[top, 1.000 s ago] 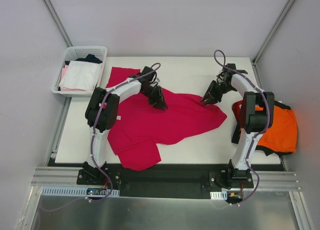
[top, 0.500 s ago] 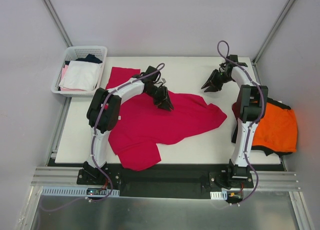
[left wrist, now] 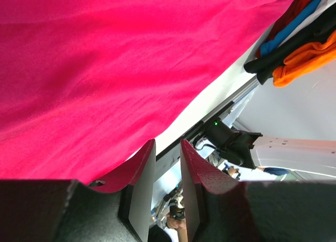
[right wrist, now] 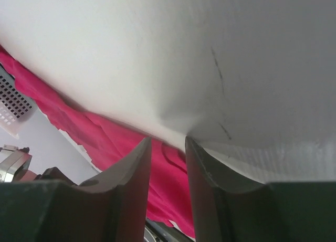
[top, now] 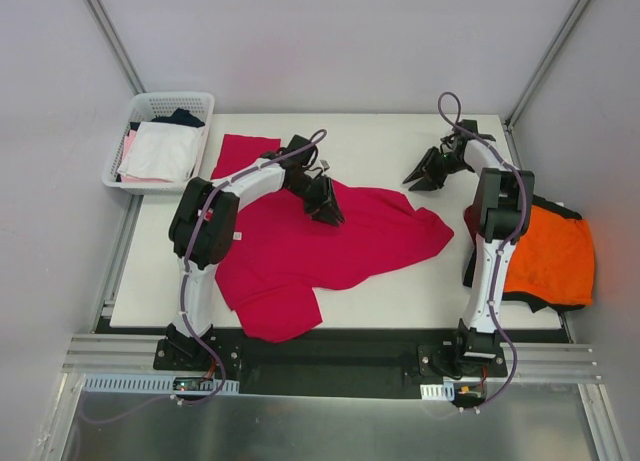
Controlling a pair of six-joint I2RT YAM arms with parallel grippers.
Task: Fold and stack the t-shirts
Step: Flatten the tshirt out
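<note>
The crimson-magenta t-shirt (top: pixel 320 246) lies spread and rumpled across the table (top: pixel 380 141). My left gripper (top: pixel 326 203) rests low over its upper middle. In the left wrist view the jaws (left wrist: pixel 168 143) stand a little apart with nothing between them, and the crimson cloth (left wrist: pixel 131 69) lies just past the tips. My right gripper (top: pixel 418 176) hovers over bare table beyond the shirt's upper right edge, slightly open and empty (right wrist: pixel 168 139). The orange t-shirt (top: pixel 555 256) lies at the table's right edge on top of the black one (top: pixel 540 303).
A white mesh basket (top: pixel 150 106) with white and pink garments (top: pixel 160 151) stands off the table's back left corner. Grey walls enclose the back and sides. The shirt's lower part hangs over the table's near edge (top: pixel 280 316).
My right gripper has left the crimson shirt's right edge and moved down and back over bare table. My left gripper has shifted slightly on the shirt. The shirt lies much the same.
</note>
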